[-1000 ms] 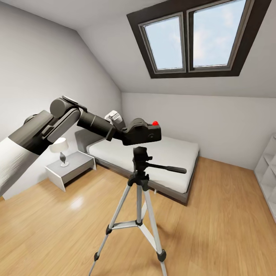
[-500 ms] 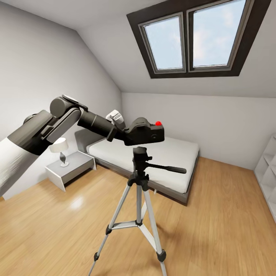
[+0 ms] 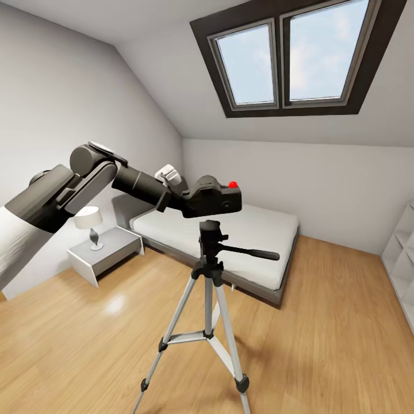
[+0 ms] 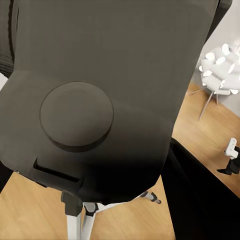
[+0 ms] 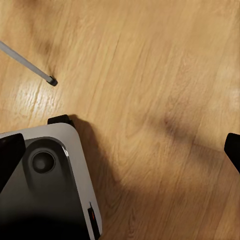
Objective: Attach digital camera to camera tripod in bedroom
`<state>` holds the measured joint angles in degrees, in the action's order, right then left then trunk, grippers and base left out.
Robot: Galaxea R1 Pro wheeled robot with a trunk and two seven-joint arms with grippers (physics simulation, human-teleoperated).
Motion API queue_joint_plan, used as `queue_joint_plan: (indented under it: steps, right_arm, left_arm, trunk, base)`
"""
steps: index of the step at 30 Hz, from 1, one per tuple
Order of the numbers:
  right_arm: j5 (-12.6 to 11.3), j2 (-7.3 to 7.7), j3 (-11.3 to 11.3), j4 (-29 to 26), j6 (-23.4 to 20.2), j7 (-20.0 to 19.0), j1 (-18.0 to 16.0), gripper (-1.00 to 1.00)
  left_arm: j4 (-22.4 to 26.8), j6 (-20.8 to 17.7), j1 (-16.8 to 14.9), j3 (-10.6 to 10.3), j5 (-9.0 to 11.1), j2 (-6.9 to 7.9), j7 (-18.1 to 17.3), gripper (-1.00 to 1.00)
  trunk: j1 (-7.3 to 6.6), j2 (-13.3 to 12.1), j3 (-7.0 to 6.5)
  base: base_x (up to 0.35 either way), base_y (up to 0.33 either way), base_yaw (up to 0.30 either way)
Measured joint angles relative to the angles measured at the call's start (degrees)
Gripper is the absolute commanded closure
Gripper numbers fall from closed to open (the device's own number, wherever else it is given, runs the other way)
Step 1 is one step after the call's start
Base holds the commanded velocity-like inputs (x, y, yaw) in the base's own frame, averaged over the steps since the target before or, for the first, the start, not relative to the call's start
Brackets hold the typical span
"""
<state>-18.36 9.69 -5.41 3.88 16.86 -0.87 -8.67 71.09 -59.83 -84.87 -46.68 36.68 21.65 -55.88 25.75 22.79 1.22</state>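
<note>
The camera [image 3: 211, 198] hung just above the tripod [image 3: 208, 287] head, not yet seated; lowering and mounting remained. The left end effector [image 3: 187, 198] was clamped on the camera's rear. The right end effector's state could not be determined. The tripod stood on the floor [image 3: 322, 345] before the bed [image 3: 253, 230].

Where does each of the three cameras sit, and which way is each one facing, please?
Head view: from the robot's head, looking forward into the bedroom at the camera tripod and bed; the left arm reaches in, carrying the digital camera above the tripod head.
Left wrist view: near the left gripper, facing the digital camera's dark body close up, tripod legs beneath.
Right wrist view: near the right gripper, looking down at the wood floor and the robot's own base.
Shared: head and left wrist views both show camera and tripod.
</note>
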Motion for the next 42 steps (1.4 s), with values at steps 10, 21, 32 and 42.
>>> queue_joint_plan:
  steps: [10,21,32,42]
  right_arm:
    - [0.0,0.00,0.0,0.0,0.0,0.0,0.0,-1.00]
    - [0.0,0.00,0.0,0.0,0.0,0.0,0.0,-1.00]
    - [0.0,0.00,0.0,0.0,0.0,0.0,0.0,-1.00]
    - [0.0,0.00,0.0,0.0,0.0,0.0,0.0,-1.00]
  left_arm:
    - [0.0,0.0,0.1,-0.1,0.0,0.58,0.0,1.00]
    - [0.0,0.0,0.4,-0.1,0.0,0.73,0.0,1.00]
    - [-0.5,0.0,0.6,-0.9,-0.1,0.55,0.1,1.00]
    - [-2.8,0.0,0.0,-2.7,-1.1,0.32,0.1,1.00]
  trunk:
    - [0.00,0.0,0.00]
    - [0.00,0.0,0.00]
    - [0.00,0.0,0.00]
    - [0.00,0.0,0.00]
  base:
    - [0.000,0.000,0.000]
    - [0.000,0.000,0.000]
    - [0.000,0.000,0.000]
    - [0.000,0.000,0.000]
